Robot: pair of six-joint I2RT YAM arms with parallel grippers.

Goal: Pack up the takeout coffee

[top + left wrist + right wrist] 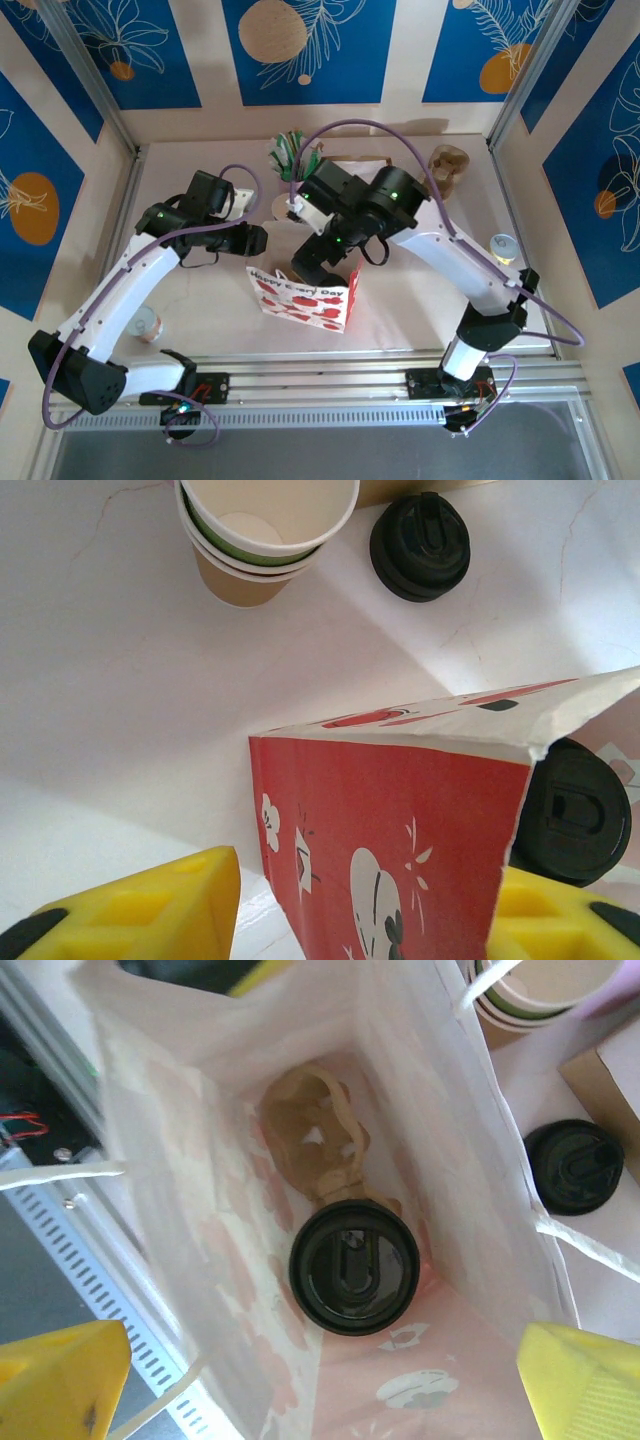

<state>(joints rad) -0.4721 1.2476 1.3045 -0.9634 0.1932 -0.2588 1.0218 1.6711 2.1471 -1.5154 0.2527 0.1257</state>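
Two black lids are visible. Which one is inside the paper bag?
The takeout coffee's lid, down inside the bag next to a brown object. The loose lid lies on the table outside it, by the stacked cups.

The left arm (120, 285) rises from its base and slants forward and inward. Its wrist is bent, so the left gripper (256, 240) sits well above the table and points to the right. Its yellow fingers (140, 910) stand apart, the jaws partly spread. The right arm (470, 265) climbs from its base, folds at the elbow and reaches leftward, with the right gripper (322, 268) turned straight down. Its yellow fingers (585, 1385) are spread wide.
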